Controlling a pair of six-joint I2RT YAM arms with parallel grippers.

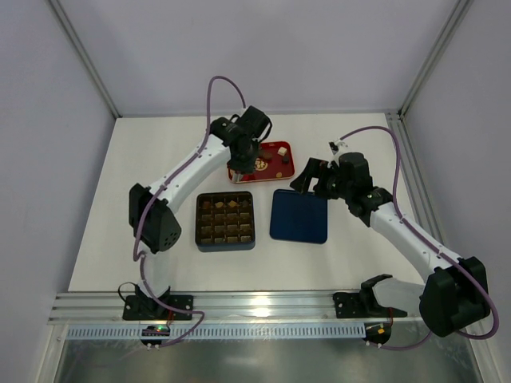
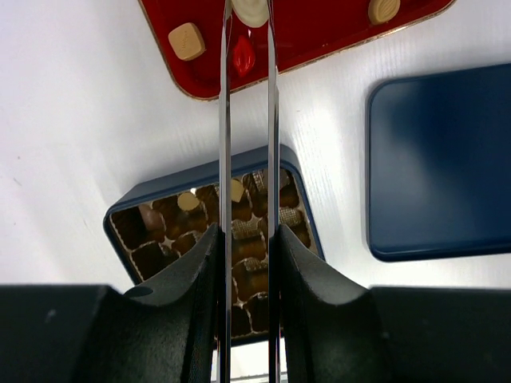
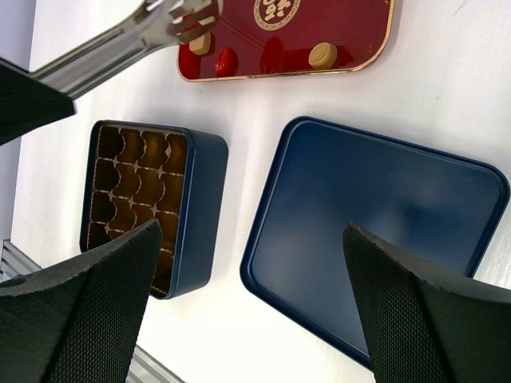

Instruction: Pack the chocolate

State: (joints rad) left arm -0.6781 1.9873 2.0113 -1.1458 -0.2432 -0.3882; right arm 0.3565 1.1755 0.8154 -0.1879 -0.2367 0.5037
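- My left pincer (image 2: 247, 239) is closed on a pair of metal tongs (image 2: 224, 120) and holds them out over the red tray (image 2: 319, 32).
- One round cream piece (image 2: 250, 9) of chocolate sits right between the tong tips. I cannot tell if the tongs are squeezing it.
- More chocolate waits on the tray: a tan cube (image 2: 186, 40), a tan round piece (image 2: 384, 9), and a small red thing (image 2: 243, 54) that may be a wrapped one.
- The box (image 3: 200, 207) sits on the white surface (image 2: 80, 120), near the tray. I see a few light pieces (image 2: 188, 201) in its little cups, so some packing is done. Many cups look empty, or are too dark to tell.
- The blue lid (image 3: 375, 207) lies flat beside the box, not on it.
- My right pincer (image 3: 251, 239) is wide open above the lid and holds nothing.
- I think the job is only partly done. The pieces on the tray have to go into the box, and then maybe the lid goes on.
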